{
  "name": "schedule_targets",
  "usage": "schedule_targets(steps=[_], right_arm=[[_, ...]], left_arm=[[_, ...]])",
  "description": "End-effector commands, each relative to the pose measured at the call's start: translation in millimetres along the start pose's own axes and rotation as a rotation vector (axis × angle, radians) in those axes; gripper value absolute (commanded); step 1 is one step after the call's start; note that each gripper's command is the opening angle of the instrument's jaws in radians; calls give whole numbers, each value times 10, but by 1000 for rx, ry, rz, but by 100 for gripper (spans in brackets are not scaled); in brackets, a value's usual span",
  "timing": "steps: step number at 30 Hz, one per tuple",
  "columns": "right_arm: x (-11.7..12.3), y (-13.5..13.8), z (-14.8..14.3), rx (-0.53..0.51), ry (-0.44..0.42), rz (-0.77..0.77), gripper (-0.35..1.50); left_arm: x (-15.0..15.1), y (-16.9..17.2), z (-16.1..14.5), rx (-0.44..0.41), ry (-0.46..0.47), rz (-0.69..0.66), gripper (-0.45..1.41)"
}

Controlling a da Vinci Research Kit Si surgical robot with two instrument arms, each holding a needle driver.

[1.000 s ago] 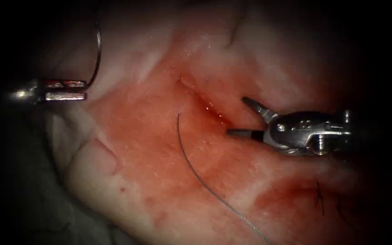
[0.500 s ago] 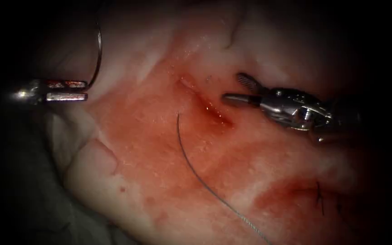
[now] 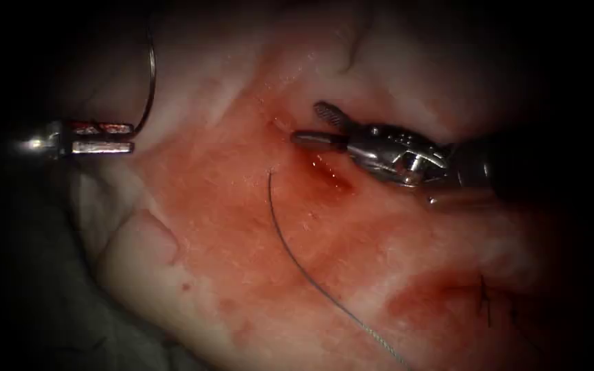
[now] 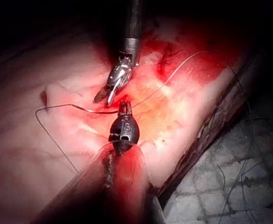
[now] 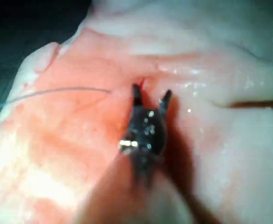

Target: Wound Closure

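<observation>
My left tool stays far to the left of the cut, jaws shut on one end of the curved needle. The needle arcs upward from the jaws, free of the tissue. In the left wrist view the same jaws hold the needle. My right tool hovers over the upper end of the cut, jaws open and holding nothing; the right wrist view shows these jaws spread above the tissue. Thread comes out of the tissue just left of the cut and trails down to the right.
Red fluid stains the tissue around the cut. Dark stitches sit in the tissue at the lower right. The tissue's edge falls away to dark cloth at the lower left.
My right tool has moved up and to the left, from beside the cut's middle to its upper end, jaws still open. The left tool and the needle have stayed put.
</observation>
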Motion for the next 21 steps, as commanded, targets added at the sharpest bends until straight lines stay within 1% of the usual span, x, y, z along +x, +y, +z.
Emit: schedule_targets(steps=[1, 5, 8, 9, 17, 19, 21], right_arm=[[-5, -5, 11, 3, 0, -1, 69], [-5, -5, 12, 1, 0, 0, 56], [-5, -5, 9, 4, 0, -1, 32], [-5, -4, 8, 5, -1, -1, 27], [-4, 2, 2, 14, -3, -2, 29], [-3, 4, 0, 4, 0, -3, 34], [-3, 5, -1, -10, 3, -2, 46]], left_arm=[[-5, 3, 6, -2, 0, -2, -45], [-5, 3, 6, -2, 0, -2, -45], [-5, 3, 6, -2, 0, -2, -45], [-5, 3, 6, -2, 1, -2, -45], [-5, 4, 6, -3, 1, -1, -45], [-5, 4, 6, -3, 1, -1, -45], [-5, 4, 6, -4, -2, -1, -45]])
